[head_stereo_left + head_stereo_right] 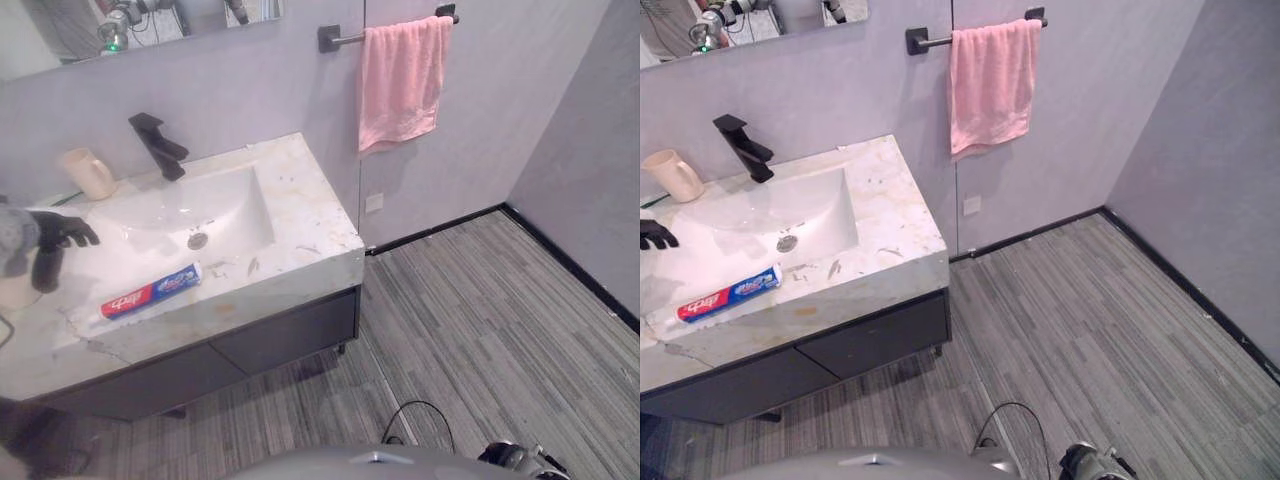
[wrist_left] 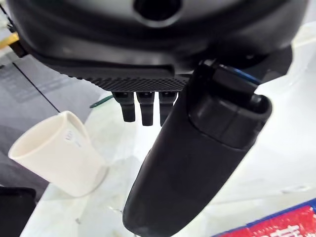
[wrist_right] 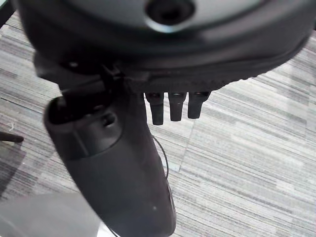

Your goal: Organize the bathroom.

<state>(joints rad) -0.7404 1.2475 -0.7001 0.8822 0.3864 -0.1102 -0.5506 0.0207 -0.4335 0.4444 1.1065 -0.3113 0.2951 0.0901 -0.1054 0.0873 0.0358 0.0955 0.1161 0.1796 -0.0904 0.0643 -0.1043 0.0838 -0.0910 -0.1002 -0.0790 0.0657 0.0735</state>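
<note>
A red and blue toothpaste tube [image 1: 150, 291] lies on the marble countertop [image 1: 300, 215], in front of the white sink basin [image 1: 232, 190]. A cream cup [image 1: 88, 172] stands upright at the back left, beside the black faucet [image 1: 158, 146]. My left hand [image 1: 60, 235] hovers over the counter's left side, between the cup and the tube, open and holding nothing. Its wrist view shows the cup [image 2: 57, 153] past the fingers and the tube's end [image 2: 286, 224] close by. My right hand [image 3: 123, 173] hangs open over the striped floor, empty.
A pink towel [image 1: 400, 80] hangs on a dark bar [image 1: 340, 40] on the wall to the right of the vanity. Dark cabinet drawers [image 1: 280, 335] sit under the counter. Grey plank floor [image 1: 500, 320] spreads out to the right.
</note>
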